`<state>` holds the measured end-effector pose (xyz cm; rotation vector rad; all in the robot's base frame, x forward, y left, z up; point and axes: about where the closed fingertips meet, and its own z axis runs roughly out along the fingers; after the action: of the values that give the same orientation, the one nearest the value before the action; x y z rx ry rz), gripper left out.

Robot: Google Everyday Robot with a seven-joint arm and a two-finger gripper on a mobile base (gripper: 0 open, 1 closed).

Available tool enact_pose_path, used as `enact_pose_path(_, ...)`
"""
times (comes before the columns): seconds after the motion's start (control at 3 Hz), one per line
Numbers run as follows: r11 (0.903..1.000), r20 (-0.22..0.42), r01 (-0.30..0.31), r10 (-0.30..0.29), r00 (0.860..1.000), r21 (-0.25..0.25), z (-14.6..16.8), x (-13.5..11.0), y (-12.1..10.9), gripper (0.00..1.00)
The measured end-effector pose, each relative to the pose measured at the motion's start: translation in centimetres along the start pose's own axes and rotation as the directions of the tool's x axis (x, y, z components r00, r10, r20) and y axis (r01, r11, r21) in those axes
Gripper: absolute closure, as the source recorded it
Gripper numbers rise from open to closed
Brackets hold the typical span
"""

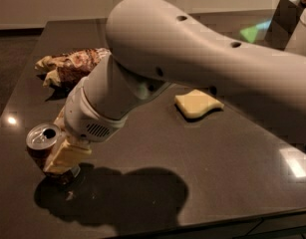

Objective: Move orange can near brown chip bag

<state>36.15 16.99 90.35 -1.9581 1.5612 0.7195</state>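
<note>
- Notably, judged most at risk: slip of the orange can (41, 139) out of the pinch on lifting, given the smooth metal wall and a hold that looked set low on its side.
- Judged next: tipping or dragging of the can across the dark table (222, 178), if carried off without first being raised clear of the surface.
- Judged last: shoving or crushing of the brown chip bag (75, 66) by the bulky wrist (95, 121), if swung in too close while the can was set down.
- Gripper (55, 162) seen low at the table's near corner, fingers (65, 156) pressed against the can, one pale pad on its near side and the can between them.
- Can stood upright within the fingers, silver top and pull-tab hole facing up.
- Chip bag lay well beyond the fingers, toward the far edge, well apart from the can.
- Pale yellow sponge (197, 103) lay well off to the side of the fingers, past the wrist.
- Arm (202, 49) reached in from the right side, bent sharply downward at the wrist, casting a broad shadow just beside the fingers.
</note>
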Motion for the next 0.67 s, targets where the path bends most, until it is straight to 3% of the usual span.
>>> enact_pose_path(0.33,0.9966,0.008,-0.056,0.056,0.998,0.060,-3.4,1.1,-3.9,0.95)
enact_pose_path(0.67,0.9746,0.003,-0.146,0.148,0.989,0.170,-7.4,4.5,-11.9,1.00)
